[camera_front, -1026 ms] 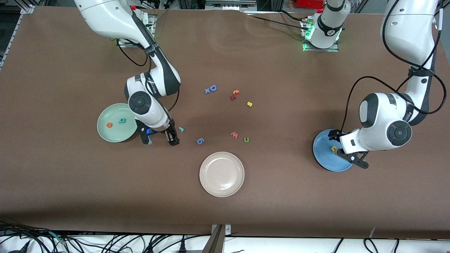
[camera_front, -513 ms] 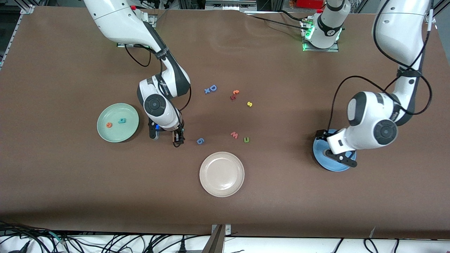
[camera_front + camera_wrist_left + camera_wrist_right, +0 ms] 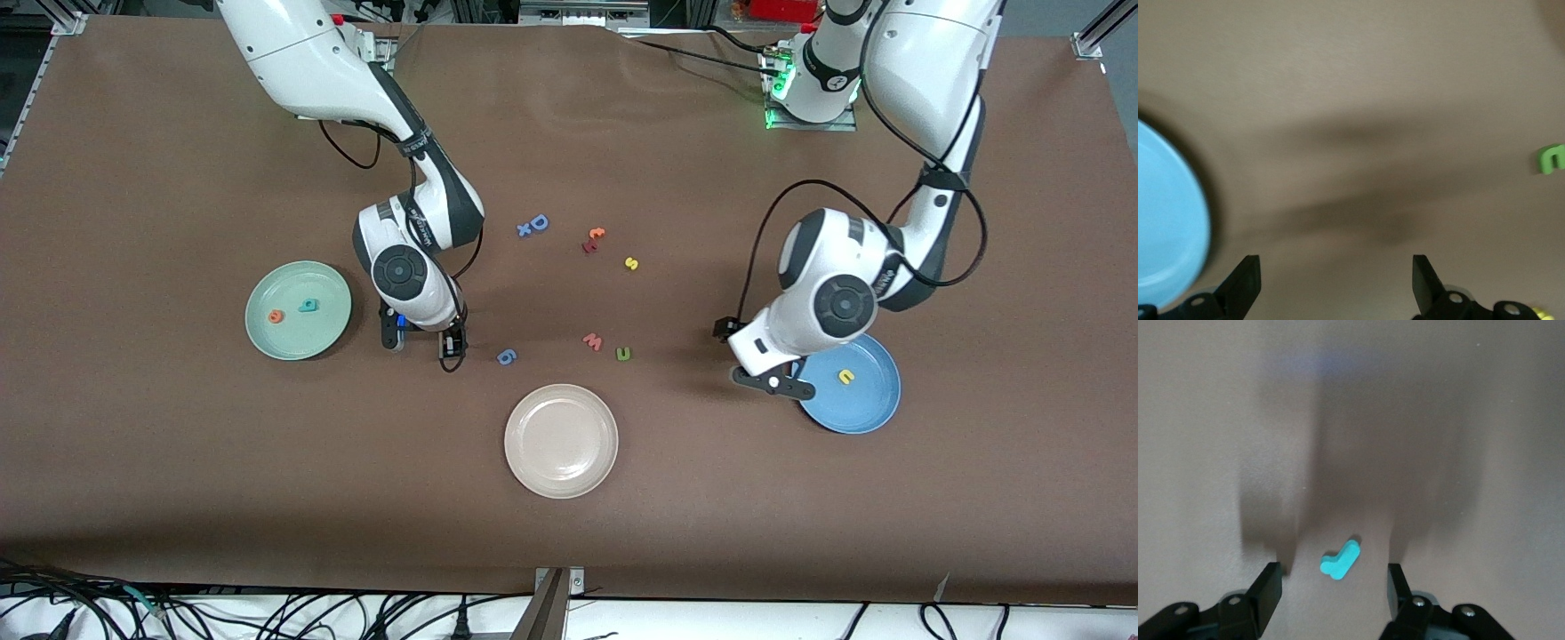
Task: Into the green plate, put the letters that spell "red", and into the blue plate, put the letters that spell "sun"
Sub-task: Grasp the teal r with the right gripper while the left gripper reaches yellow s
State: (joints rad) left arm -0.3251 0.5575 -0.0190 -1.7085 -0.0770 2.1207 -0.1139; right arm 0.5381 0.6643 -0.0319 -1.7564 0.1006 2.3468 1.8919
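The green plate [image 3: 298,333] holds an orange "e" [image 3: 276,316] and a teal "d" [image 3: 308,306]. Beside it, toward the left arm's end, my right gripper [image 3: 421,340] is low over the table. In the right wrist view its jaws [image 3: 1334,581] stand open on either side of the small teal "r" [image 3: 1340,560], not touching it. The blue plate [image 3: 867,404] holds a yellow arch [image 3: 845,377]. My left gripper [image 3: 751,360] hangs open and empty just beside that plate [image 3: 1171,220]. The yellow "s" [image 3: 631,263] and dark green arch [image 3: 623,354] lie on the table.
A beige-white plate [image 3: 561,440] sits nearest the front camera at mid-table. Loose letters lie around: a blue "g" [image 3: 506,356], a pink "w" [image 3: 592,341], a blue "D" [image 3: 536,223] and an orange and red pair [image 3: 593,238].
The right gripper slid from the green plate's edge to straddle the teal "r", its jaws narrowing. The left arm swung off the blue plate toward mid-table, uncovering the yellow arch.
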